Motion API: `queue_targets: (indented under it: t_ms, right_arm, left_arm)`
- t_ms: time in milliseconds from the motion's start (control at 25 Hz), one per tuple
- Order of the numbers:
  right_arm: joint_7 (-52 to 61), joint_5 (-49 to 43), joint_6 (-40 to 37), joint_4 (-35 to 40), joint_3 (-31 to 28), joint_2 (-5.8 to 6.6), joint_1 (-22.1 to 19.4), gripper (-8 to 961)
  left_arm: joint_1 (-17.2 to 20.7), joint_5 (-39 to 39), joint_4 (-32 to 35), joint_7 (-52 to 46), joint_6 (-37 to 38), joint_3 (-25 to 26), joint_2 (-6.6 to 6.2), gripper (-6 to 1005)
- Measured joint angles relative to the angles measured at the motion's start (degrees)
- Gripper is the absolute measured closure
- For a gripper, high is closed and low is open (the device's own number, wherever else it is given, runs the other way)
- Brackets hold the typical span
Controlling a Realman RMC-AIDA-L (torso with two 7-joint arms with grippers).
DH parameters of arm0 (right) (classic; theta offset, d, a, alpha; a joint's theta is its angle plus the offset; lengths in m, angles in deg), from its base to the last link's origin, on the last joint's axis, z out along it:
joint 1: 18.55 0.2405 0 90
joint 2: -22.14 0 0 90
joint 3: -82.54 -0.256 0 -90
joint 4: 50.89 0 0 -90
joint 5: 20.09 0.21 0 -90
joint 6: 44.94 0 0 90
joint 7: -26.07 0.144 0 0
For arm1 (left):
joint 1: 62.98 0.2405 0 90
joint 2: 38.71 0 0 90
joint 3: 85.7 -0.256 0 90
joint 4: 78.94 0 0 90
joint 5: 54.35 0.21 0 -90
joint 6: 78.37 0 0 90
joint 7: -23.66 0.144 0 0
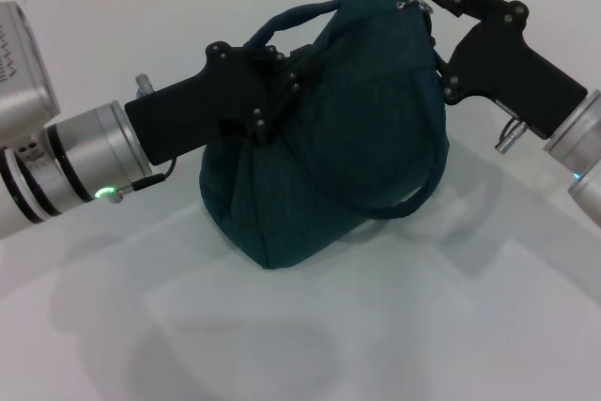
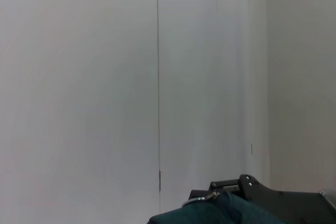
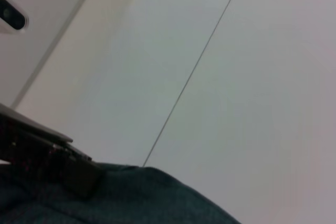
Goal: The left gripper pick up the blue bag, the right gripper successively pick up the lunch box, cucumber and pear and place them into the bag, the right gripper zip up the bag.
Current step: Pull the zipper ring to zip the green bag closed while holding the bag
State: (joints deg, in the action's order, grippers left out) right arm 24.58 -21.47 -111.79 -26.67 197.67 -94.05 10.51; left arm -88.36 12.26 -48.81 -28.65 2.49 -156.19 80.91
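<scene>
The blue bag (image 1: 347,138) bulges on the white table, its top pulled shut, one loop handle arching over the top and the other hanging down its right side. My left gripper (image 1: 285,77) is shut on the bag's upper left edge beside the top handle. At the bag's upper right my right gripper (image 1: 437,41) stands open, its upper finger just beside the metal zip pull (image 1: 413,4). The left wrist view catches the bag's top (image 2: 220,214) and the ring pull (image 2: 202,199). The lunch box, cucumber and pear are out of view.
The white table (image 1: 300,326) spreads out in front of the bag. The right wrist view shows bag fabric (image 3: 136,198) and a black gripper part (image 3: 47,156) against a pale wall.
</scene>
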Motion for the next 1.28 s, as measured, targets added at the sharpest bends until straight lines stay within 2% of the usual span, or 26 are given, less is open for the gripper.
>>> queue_targets:
  t_ms: [640, 1280]
  right_arm:
    - [1.02, 0.18, -0.06, 0.75, 0.1, 0.0, 0.07, 618]
    - [0.27, 0.16, 0.04, 0.62, 0.05, 0.0, -0.48, 818]
  left_arm:
    - [-0.2, 0.01, -0.08, 0.11, -0.1, 0.0, 0.0, 923]
    - [-0.64, -0.02, -0.08, 0.11, -0.1, 0.0, 0.0, 923]
